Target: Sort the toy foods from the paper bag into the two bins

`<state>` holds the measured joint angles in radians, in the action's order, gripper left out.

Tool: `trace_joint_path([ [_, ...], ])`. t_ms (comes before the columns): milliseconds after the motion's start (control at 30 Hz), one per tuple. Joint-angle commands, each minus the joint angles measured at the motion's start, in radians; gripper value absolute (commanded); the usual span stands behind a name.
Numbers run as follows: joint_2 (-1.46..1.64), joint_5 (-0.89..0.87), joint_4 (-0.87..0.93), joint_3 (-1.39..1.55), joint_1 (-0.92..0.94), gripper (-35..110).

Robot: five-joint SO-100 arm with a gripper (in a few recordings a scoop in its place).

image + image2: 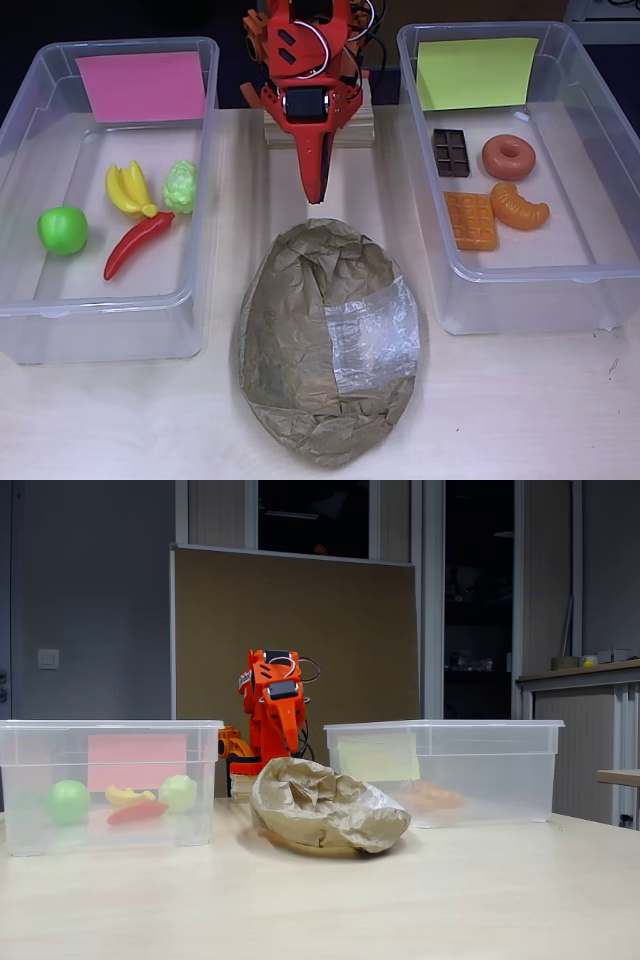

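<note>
The crumpled brown paper bag (325,340) (325,805) lies between the two clear bins, its plastic window patch facing up. The bin with the pink label (25,300) (20,780) holds yellow bananas (128,188), pale green grapes (181,186), a green apple (62,229) and a red chili (136,243). In the bin with the yellow-green label (600,265) (480,770) lie a chocolate bar (451,152), a donut (508,156), a waffle (470,220) and a croissant (518,206). My orange gripper (315,192) (284,742) points down just behind the bag, shut and holding nothing.
The arm's base stands on a wooden block (355,125) at the back between the bins. A brown board (300,630) stands behind the table. Bare tabletop (300,900) runs along the front.
</note>
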<state>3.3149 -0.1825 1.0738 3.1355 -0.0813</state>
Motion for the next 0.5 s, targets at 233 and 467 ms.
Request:
trace_joint_path([
  [233, 0.009, -0.015, 0.137, 0.006, 0.032, 0],
  [467, 0.011, -0.015, 0.138, 0.006, 0.021, 0],
])
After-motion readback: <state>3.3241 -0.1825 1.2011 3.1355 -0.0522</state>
